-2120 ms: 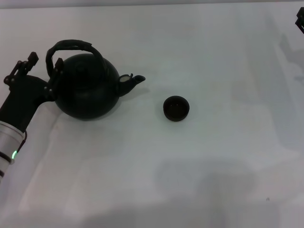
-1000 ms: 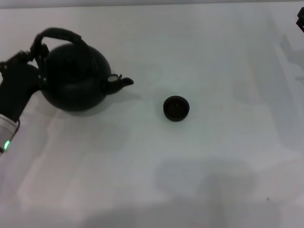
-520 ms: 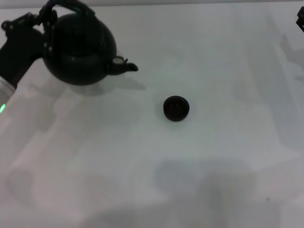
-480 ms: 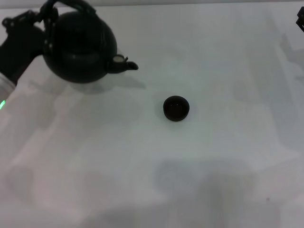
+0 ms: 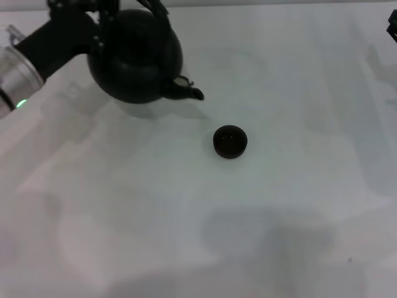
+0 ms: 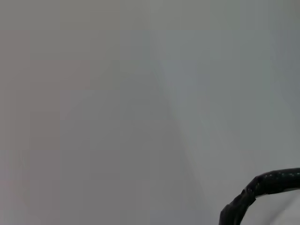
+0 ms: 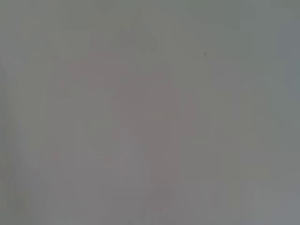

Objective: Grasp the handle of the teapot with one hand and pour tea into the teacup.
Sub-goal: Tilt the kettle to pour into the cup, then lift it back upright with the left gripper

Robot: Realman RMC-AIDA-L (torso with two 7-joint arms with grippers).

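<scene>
Left gripper: working at the far left, clenching the handle at the frame's edge.
Teapot: hanging off the table, spout pointing right and nearer.
Teacup: sitting upright near the middle, right of and nearer than the spout, apart from it.
Right gripper: sitting at the far right edge; empty, but whether open or closed cannot be told.

The teapot hangs above the table at far left, the teacup nearer, right of its spout.
</scene>
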